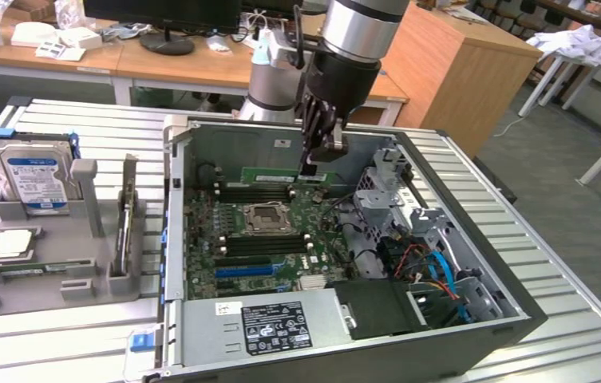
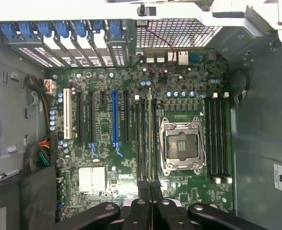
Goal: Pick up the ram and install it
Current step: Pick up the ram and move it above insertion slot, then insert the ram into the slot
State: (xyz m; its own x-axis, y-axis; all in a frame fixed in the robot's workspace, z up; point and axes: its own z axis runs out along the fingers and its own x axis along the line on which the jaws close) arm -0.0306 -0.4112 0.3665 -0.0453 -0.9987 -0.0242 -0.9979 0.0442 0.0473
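Note:
The ram (image 1: 278,175), a thin green stick with a pale label, hangs level inside the open computer case (image 1: 513,307), high above the near bank of black memory slots (image 1: 259,192). My gripper (image 1: 314,166) is shut on its upper edge near one end. In the wrist view the ram (image 2: 150,139) shows edge-on as a thin line running out from between my fingers (image 2: 143,186). It lies along the black memory slots (image 2: 140,139) beside the CPU socket (image 2: 181,143). It does not touch a slot.
A second bank of memory slots (image 2: 216,139) lies on the socket's other side. The blue expansion slot (image 2: 114,117) and a white one (image 2: 67,112) sit further off. A grey holder (image 1: 50,271) at the exterior view's left carries the silver hard drive (image 1: 29,171). Drive cage and cables (image 1: 423,255) crowd the case.

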